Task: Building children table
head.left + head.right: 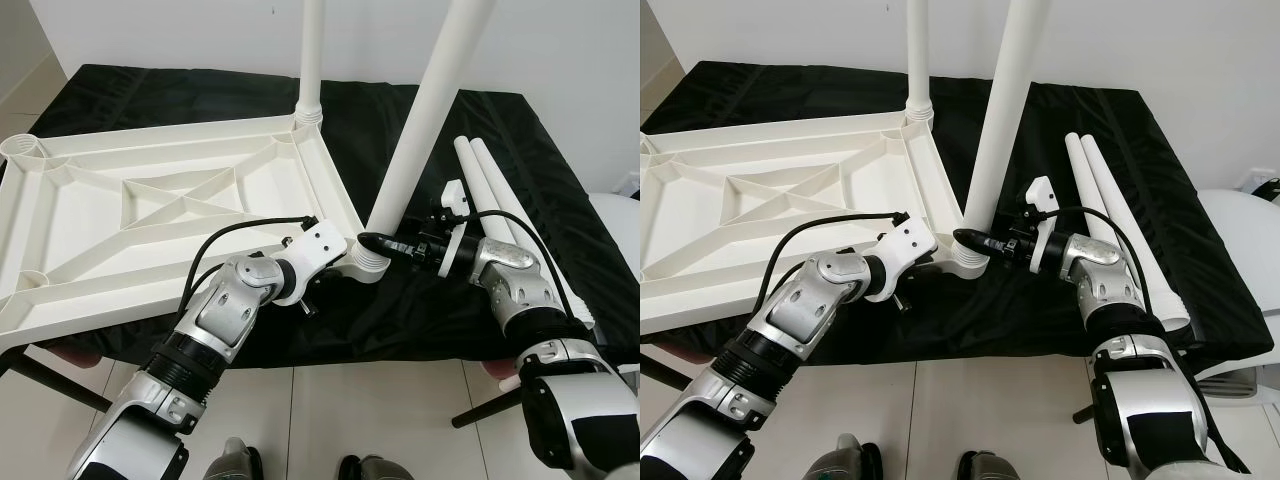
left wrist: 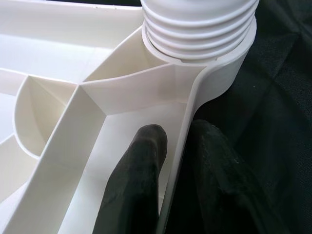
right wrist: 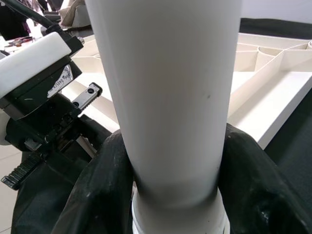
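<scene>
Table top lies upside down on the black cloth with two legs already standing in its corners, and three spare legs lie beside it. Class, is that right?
Not quite: two spare legs lie beside the table top, not three, as the left eye view shows. Two legs, near and far, do stand in its corners on the black cloth.

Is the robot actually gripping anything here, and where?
Right gripper clasps the near table leg low down; left gripper pinches the tabletop's rim by that corner.

Small grey printed label (image 3: 62, 78) on black wrist housing of left arm; text too blurred to read.
</scene>
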You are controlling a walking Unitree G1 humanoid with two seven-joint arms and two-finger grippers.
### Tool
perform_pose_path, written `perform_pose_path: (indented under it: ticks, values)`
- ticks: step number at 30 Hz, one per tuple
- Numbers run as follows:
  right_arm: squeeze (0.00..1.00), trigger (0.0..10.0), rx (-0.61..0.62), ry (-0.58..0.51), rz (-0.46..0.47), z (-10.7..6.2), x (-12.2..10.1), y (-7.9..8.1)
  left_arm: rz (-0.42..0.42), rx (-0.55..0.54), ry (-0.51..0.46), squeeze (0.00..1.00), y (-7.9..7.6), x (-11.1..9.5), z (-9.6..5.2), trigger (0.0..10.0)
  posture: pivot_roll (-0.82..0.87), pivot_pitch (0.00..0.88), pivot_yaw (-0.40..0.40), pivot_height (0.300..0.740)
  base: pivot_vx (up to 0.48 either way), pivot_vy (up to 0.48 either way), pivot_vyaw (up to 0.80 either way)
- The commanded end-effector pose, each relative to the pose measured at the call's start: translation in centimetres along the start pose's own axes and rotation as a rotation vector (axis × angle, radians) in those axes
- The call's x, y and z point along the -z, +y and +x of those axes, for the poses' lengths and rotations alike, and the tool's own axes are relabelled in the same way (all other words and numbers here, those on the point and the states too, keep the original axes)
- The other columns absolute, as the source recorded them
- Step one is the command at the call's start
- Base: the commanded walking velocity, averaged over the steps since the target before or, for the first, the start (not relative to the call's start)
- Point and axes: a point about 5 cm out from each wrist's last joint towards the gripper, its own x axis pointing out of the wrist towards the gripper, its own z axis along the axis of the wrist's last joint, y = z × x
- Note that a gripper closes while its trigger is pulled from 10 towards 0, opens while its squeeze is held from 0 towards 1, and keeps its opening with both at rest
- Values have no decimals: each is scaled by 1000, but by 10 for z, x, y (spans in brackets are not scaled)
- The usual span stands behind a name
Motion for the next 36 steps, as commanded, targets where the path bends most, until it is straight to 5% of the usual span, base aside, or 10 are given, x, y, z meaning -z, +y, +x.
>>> perform_pose_path:
  ticks: [1, 13, 18, 36]
  values:
    - [0, 10000, 55, 21, 49, -10, 11, -1, 5, -1, 11, 0, 0, 2, -2, 10000, -46, 84, 1, 740, 0, 0, 0]
    - [0, 10000, 171, -78, 43, -6, 16, 15, 4, 3, 11, 0, -2, 3, -1, 10000, -61, 94, -2, 740, 0, 0, 0]
    - [0, 10000, 274, -158, 55, 3, 13, 36, -2, 6, 3, 0, -4, 1, 1, 10000, -69, 95, -10, 740, 0, 0, 0]
    - [0, 10000, 579, -216, 68, 26, 7, 66, -10, 12, -2, 0, -8, 0, 3, 10000, -74, 111, -21, 740, 0, 0, 0]
